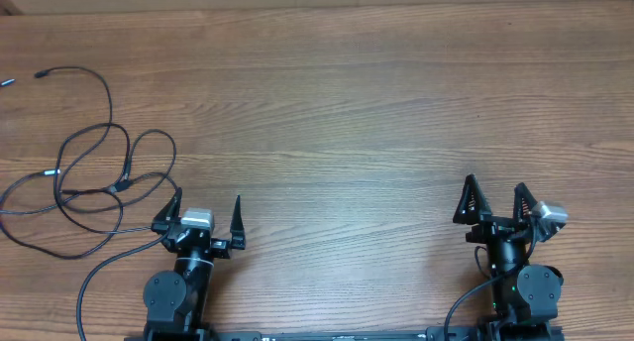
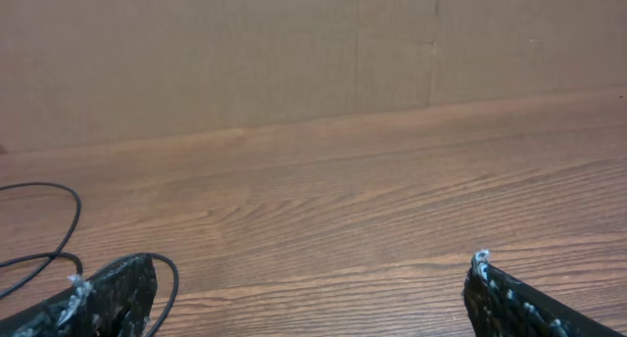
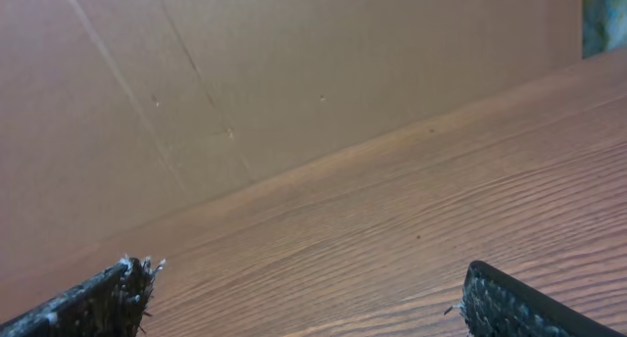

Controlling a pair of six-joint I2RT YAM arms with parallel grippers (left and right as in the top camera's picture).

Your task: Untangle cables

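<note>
The cables (image 1: 117, 187) are spread just left of the left pincer (image 1: 208, 210), which is held released and empty. The right pincer (image 1: 494, 200), likewise released, is set well apart from them.

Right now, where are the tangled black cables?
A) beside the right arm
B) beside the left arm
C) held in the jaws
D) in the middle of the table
B: the cables lie looped on the wood beside the left arm, and both arms' jaws are open and empty.
</note>
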